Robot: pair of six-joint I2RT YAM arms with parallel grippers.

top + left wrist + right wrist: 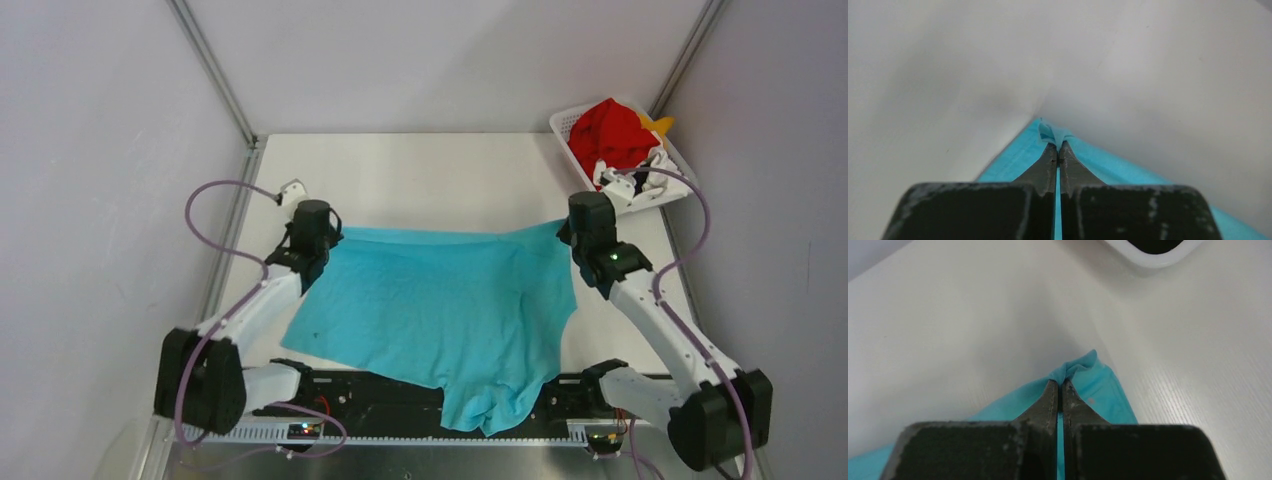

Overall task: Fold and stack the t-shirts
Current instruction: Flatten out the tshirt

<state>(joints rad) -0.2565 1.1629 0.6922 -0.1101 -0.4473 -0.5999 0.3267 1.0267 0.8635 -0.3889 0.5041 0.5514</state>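
**A:** Nearest the overhead lens, the teal t-shirt [440, 310] hangs over the desk's [430, 180] near edge, between the arm bases.

**B:** And its far corners?

**A:** Both pinched. The left end effector [1058, 145] is clamped tight on one and the right end effector [1058, 383] on the other. Only the wrist views show cloth bunched at the tips.

**B:** The other shirts?

**A:** Overhead only: a red t-shirt [610, 135] and a yellow-orange t-shirt [657, 125] in the white basket [563, 124], far right. The right wrist catches just its rim.
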